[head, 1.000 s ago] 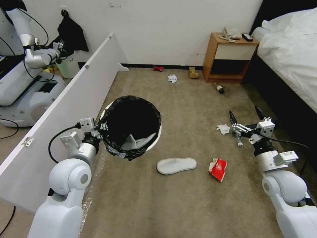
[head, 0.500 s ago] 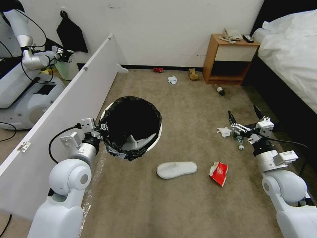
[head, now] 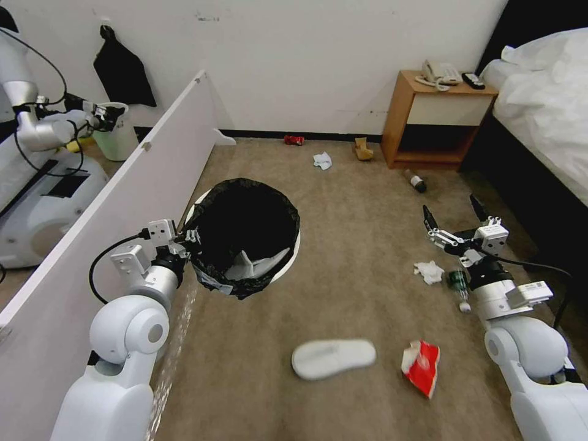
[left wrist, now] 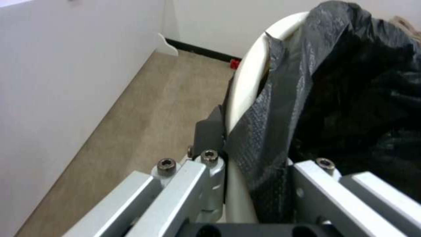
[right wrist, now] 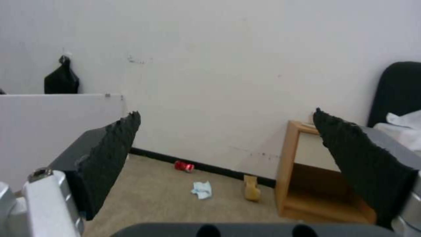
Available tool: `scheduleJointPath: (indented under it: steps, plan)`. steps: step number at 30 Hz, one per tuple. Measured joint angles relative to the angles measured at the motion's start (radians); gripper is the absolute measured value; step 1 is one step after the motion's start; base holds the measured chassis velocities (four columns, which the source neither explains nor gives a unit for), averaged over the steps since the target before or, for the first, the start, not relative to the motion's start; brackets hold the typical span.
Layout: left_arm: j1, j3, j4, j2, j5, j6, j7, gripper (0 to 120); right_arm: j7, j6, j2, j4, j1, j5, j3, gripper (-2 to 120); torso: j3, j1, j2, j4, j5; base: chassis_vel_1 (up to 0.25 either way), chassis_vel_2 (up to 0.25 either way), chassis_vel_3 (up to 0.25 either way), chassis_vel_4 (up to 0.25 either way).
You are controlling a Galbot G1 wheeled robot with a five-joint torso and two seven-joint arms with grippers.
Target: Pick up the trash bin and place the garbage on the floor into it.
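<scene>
The floor (head: 343,257), beige-brown carpet, runs back to a white wall, with a bed (head: 545,92) and nightstand (head: 429,122) on the right. The trash bin (head: 245,236) hangs off the carpet at the left, mouth tilted up and toward the head camera, its black liner folded over the rim; the left gripper (left wrist: 252,171) is clamped on that rim, one finger inside, one outside. So the bin is picked up, and collecting is the step in hand. The right gripper (head: 456,229) hovers with fingers spread wide above the litter. A white slipper (head: 334,358) lies flat, long axis across the view. A red-white wrapper (head: 421,367), a tissue (head: 429,271) and a bottle (head: 459,288) lie just beside that arm. Next the right gripper probably must descend onto one of these pieces.
</scene>
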Motion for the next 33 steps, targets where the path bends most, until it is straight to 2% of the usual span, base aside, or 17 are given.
scheduleJointPath:
  steps: [5,12,17,20,21,22,23,24,26,27,28,29,30,32,33]
  plan:
    - [-0.001,0.001,0.000,-0.002,0.001,0.000,-0.001,4,-0.006,0.006,0.000,-0.006,0.002,-0.001,-0.001,100,0.000,0.000,0.000,0.0002,0.0000,-0.140,0.138,0.150,-0.165]
    - [-0.003,0.004,0.007,-0.009,0.003,0.000,-0.001,4,-0.003,0.006,-0.005,-0.015,0.009,-0.004,0.000,100,-0.001,0.000,0.000,-0.0002,0.0000,0.031,-0.035,-0.028,0.025]
    - [-0.008,0.005,0.015,-0.009,0.004,0.000,-0.001,4,0.053,-0.040,-0.015,-0.009,0.012,0.015,-0.002,100,0.000,0.000,0.000,0.0000,0.0001,0.011,-0.009,-0.009,0.007]
    - [-0.011,0.007,0.019,-0.010,0.004,0.000,-0.004,4,0.150,-0.192,-0.044,0.031,0.006,0.065,0.002,100,0.000,0.000,0.000,0.0002,-0.0001,0.000,0.000,0.000,0.000]
    - [-0.011,0.007,0.019,-0.010,0.004,0.000,-0.004,4,0.150,-0.192,-0.044,0.031,0.006,0.065,0.002,100,0.000,0.000,0.000,0.0002,-0.0001,0.000,0.000,0.000,0.000]
    - [-0.011,0.007,0.021,-0.010,0.004,0.002,-0.006,4,0.207,-0.296,-0.066,0.062,-0.004,0.107,0.008,100,0.000,0.000,0.000,0.0001,0.0000,0.000,0.000,0.000,0.000]
    - [-0.011,0.007,0.023,-0.010,0.004,0.002,-0.007,4,0.241,-0.363,-0.080,0.086,-0.013,0.136,0.015,100,0.000,0.000,0.000,0.0000,0.0001,0.000,0.000,0.000,0.000]
    - [-0.011,0.007,0.023,-0.010,0.004,0.002,-0.007,4,0.241,-0.363,-0.080,0.086,-0.013,0.136,0.015,100,0.000,0.000,0.000,0.0000,0.0001,0.000,0.000,0.000,0.000]
    - [-0.009,0.004,0.026,-0.007,0.004,0.002,-0.007,4,0.317,-0.539,-0.110,0.141,-0.033,0.212,0.031,100,0.000,0.000,0.000,0.0000,0.0000,0.000,0.000,0.000,0.000]
    - [-0.009,0.004,0.026,-0.007,0.004,0.002,-0.007,4,0.317,-0.539,-0.110,0.141,-0.033,0.212,0.031,100,0.000,0.000,0.000,0.0000,0.0000,0.000,0.000,0.000,0.000]
    - [-0.009,0.001,0.028,-0.006,0.003,0.002,-0.007,4,0.360,-0.655,-0.130,0.170,-0.042,0.269,0.037,100,0.000,0.000,0.000,0.0000,-0.0001,0.000,0.000,0.000,0.000]
    - [-0.008,-0.001,0.028,-0.006,0.004,0.002,-0.007,4,0.387,-0.728,-0.144,0.184,-0.046,0.316,0.037,100,0.000,0.000,0.000,0.0000,-0.0002,0.000,0.000,0.000,0.000]
    - [-0.008,-0.001,0.028,-0.006,0.004,0.002,-0.007,4,0.387,-0.728,-0.144,0.184,-0.046,0.316,0.037,100,0.000,0.000,0.000,0.0000,-0.0002,0.000,0.000,0.000,0.000]
    - [-0.006,-0.005,0.028,-0.007,0.003,0.002,-0.008,4,0.413,-0.854,-0.170,0.199,-0.055,0.405,0.034,100,0.000,0.000,0.000,0.0002,0.0001,0.000,0.000,0.000,0.000]
    - [-0.006,-0.005,0.028,-0.007,0.003,0.002,-0.008,4,0.413,-0.854,-0.170,0.199,-0.055,0.405,0.034,100,0.000,0.000,0.000,0.0002,0.0001,0.000,0.000,0.000,0.000]
